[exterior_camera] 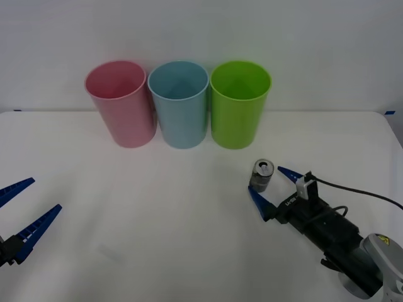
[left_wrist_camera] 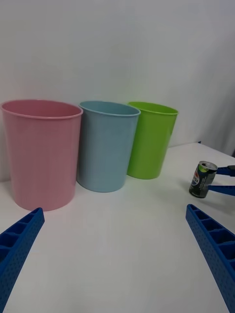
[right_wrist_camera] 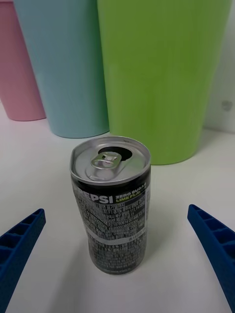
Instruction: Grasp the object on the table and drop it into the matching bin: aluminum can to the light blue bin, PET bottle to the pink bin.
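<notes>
Dark grey aluminium drink can [exterior_camera: 262, 175] with a silver lid and pull tab stands upright on the wide white table [exterior_camera: 157, 226], in front of the lime green plastic bin [exterior_camera: 239, 104]. Right gripper [exterior_camera: 271, 187] brackets the can, blue ribbed fingers spread wide on either side, touching nothing. Behind, three tall cup-shaped bins stand in a row: pink bin [exterior_camera: 121, 103], light blue bin [exterior_camera: 179, 104], then the green one; what their interiors show looks bare. Left gripper [exterior_camera: 17, 211] waits at the table's left, fingers apart, holding nothing.
</notes>
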Robot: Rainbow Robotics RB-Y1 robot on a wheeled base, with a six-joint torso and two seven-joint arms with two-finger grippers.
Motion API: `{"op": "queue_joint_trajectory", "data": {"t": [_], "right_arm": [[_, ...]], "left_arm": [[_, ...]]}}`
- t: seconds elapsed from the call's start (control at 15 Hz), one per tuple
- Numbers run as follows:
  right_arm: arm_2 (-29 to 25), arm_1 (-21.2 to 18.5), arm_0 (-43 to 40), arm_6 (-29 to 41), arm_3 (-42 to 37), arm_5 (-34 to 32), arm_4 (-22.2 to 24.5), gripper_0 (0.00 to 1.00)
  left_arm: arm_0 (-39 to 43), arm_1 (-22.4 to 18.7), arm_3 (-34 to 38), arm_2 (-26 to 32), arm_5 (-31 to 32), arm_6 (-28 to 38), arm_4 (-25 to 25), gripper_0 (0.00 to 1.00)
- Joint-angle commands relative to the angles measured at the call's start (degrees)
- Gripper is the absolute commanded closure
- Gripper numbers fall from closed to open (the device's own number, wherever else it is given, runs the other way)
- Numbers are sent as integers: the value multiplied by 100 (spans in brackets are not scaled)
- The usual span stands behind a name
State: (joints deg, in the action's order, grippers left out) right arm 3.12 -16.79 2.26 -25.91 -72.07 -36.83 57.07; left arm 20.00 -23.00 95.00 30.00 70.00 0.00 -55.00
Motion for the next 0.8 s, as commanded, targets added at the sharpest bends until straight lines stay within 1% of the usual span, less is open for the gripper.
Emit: {"op": "queue_joint_trajectory", "data": {"t": [0.07, 0.4, 0.8], "right_arm": [[233, 0, 126, 25, -1, 326, -38, 0], [620, 0, 328, 25, -1, 906, -73, 0], [752, 35, 425, 16, -1, 1117, -73, 0]], "left_arm": [[0, 0, 0, 0, 0, 0, 0, 0], [0, 0, 0, 0, 0, 0, 0, 0], [0, 0, 0, 0, 0, 0, 0, 0]]}}
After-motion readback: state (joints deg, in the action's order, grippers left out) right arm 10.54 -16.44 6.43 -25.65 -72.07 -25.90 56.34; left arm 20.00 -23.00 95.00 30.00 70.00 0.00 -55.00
